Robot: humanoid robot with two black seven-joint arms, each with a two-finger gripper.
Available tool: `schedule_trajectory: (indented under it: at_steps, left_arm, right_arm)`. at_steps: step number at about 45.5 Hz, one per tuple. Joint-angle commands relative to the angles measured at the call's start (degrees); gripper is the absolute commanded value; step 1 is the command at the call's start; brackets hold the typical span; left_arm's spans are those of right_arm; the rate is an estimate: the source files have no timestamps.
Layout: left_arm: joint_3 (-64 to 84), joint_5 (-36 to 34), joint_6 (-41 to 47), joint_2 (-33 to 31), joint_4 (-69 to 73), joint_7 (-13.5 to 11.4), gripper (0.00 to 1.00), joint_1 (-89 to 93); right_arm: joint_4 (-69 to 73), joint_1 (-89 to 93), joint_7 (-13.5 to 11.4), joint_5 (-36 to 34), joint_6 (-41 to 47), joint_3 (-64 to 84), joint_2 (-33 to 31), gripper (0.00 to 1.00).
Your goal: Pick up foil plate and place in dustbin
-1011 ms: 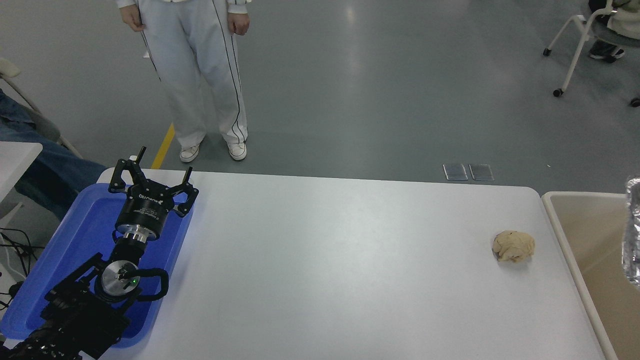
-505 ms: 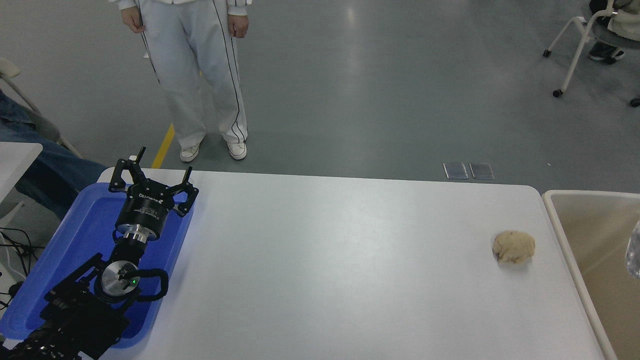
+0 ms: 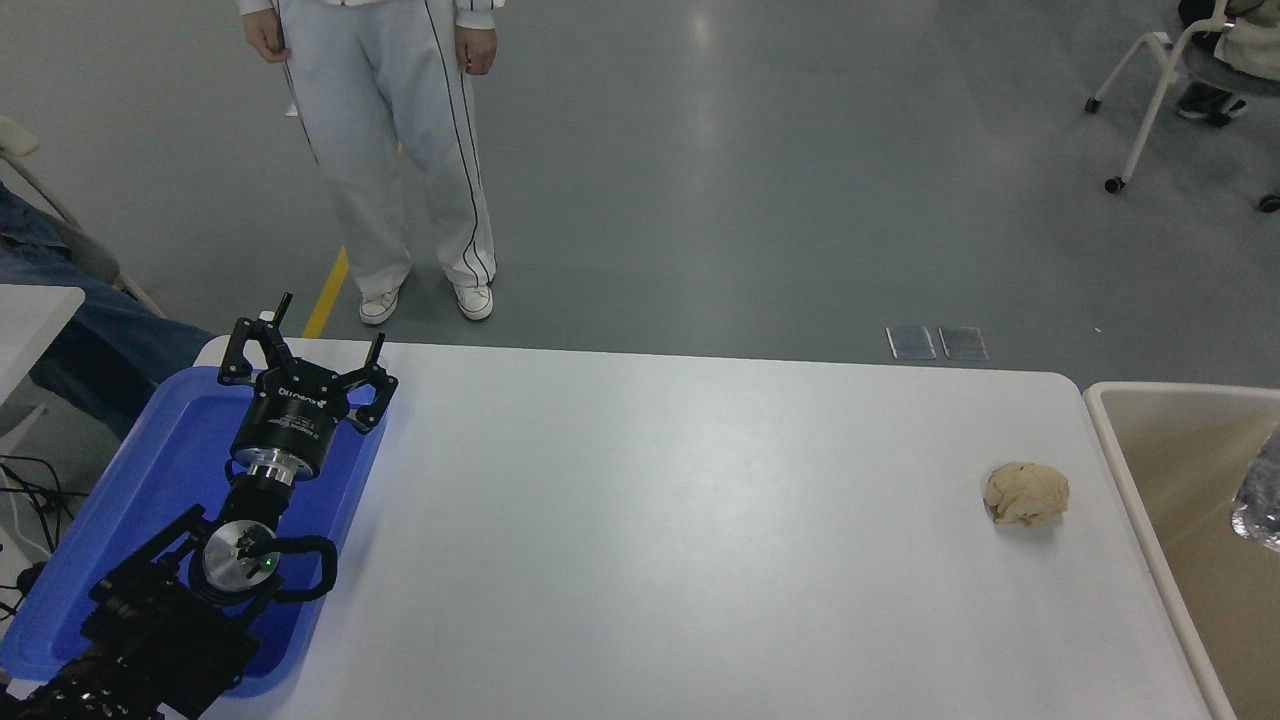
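- My left gripper (image 3: 305,352) sits parked over the blue tray (image 3: 150,480), fingers spread, holding nothing; the right one is out of view.
- The foil plate (image 3: 1258,505) shows at the right edge, held over the dustbin (image 3: 1120,460).
- I judge the drop is still to come; next, I'd release the plate.
- The tan lump (image 3: 1027,493) stays on the tabletop (image 3: 650,530).

Shiny silver foil plate (image 3: 1260,505): cut by right frame edge above the beige plastic dustbin (image 3: 1120,440), also cropped. Right arm out of frame.
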State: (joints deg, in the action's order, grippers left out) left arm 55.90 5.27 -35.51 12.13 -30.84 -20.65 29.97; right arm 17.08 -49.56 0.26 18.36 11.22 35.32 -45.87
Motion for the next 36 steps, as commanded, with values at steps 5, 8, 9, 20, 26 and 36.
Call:
schedule_trajectory:
  at_steps: [5, 8, 9, 20, 26, 36]
  left_arm:
    - [0.1, 0.0, 0.0, 0.0, 0.0, 0.0, 1.0, 0.0]
    - [0.1, 0.0, 0.0, 0.0, 0.0, 0.0, 1.0, 0.0]
    - [0.1, 0.0, 0.0, 0.0, 0.0, 0.0, 1.0, 0.0]
    - [0.0, 0.0, 0.0, 0.0, 0.0, 0.0, 1.0, 0.0]
    - [0.1, 0.0, 0.0, 0.0, 0.0, 0.0, 1.0, 0.0]
    - [0.1, 0.0, 0.0, 0.0, 0.0, 0.0, 1.0, 0.0]
  right_arm:
    - [-5.5, 7.9, -0.2, -0.2, -9.1, -1.8, 6.3, 0.0]
    - [-6.6, 9.0, -0.3, -1.0, -9.3, -2.9, 7.1, 0.0]
    - [-6.9, 9.3, -0.3, -1.4, -9.3, -3.5, 7.3, 0.0]
    - [-7.3, 11.3, -1.3, -2.8, -11.2, -5.3, 7.8, 0.0]
    - [-7.3, 11.7, -1.3, -2.9, -11.3, -5.3, 7.8, 0.0]
    - [-7.2, 11.5, -1.3, -3.0, -11.4, -5.4, 7.8, 0.0]
